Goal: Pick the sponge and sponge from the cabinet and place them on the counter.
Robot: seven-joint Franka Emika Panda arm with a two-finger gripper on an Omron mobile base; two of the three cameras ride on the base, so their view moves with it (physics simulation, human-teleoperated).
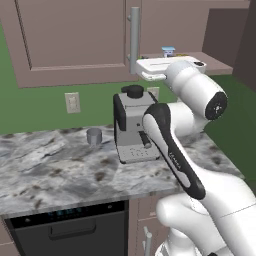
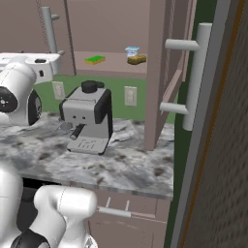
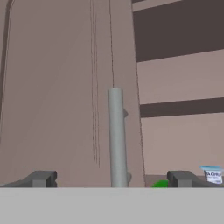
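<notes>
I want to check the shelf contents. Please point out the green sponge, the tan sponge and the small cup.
green sponge [image 2: 95, 60], right base view, middle of its top face.
tan sponge [image 2: 137, 59], right base view, middle of its body.
small cup [image 2: 131, 52], right base view, its side wall.

A green wall [image 1: 40, 107] is seen behind the worktop, and two pale outlet plates [image 1: 72, 102] are set into it. A grey and black coffee machine [image 1: 131, 125] is placed toward the back, with a small grey cup [image 1: 94, 136] beside it. Below, a black dishwasher front [image 1: 70, 227] with a dark bar handle is fitted next to brown base drawers [image 2: 128, 213] with grey handles. Even, flat light is cast over everything, with hardly any shadows.
</notes>
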